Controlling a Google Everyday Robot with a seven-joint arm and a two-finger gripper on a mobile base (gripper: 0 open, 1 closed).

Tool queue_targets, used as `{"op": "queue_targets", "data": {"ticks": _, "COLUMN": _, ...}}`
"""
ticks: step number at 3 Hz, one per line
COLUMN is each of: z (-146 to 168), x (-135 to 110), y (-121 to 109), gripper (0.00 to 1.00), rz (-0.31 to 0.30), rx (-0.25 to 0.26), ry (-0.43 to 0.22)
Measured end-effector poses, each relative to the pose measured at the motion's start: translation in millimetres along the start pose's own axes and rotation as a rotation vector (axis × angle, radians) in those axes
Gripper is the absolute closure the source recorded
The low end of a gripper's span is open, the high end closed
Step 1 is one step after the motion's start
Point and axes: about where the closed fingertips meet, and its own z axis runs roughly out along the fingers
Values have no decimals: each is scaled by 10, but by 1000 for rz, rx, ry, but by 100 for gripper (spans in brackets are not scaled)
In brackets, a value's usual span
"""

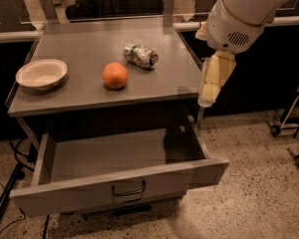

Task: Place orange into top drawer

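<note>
The orange [115, 75] sits on the grey cabinet top [89, 49], near its middle front. The top drawer [114, 183] stands pulled out below, empty inside, with a small curved handle [128, 189] at the centre of its front panel. My gripper [212, 86] hangs from the white arm at the cabinet's right edge, pointing down, to the right of the orange and apart from it, holding nothing.
A white bowl [41, 74] sits at the left of the top. A dented silver-green can [140, 55] lies behind the orange to its right. A wheeled stand [294, 128] is on the speckled floor at right. Cables [10, 183] run along the floor at left.
</note>
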Motion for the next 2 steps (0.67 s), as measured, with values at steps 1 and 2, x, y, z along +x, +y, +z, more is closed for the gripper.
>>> {"op": "queue_targets", "data": {"ticks": 1, "z": 123, "x": -156, "y": -91, "gripper": 0, "rz": -6, "rx": 7, "ry": -32}}
{"op": "queue_targets", "data": {"ticks": 2, "z": 280, "x": -368, "y": -214, "gripper": 0, "rz": -24, "rx": 4, "ry": -58}}
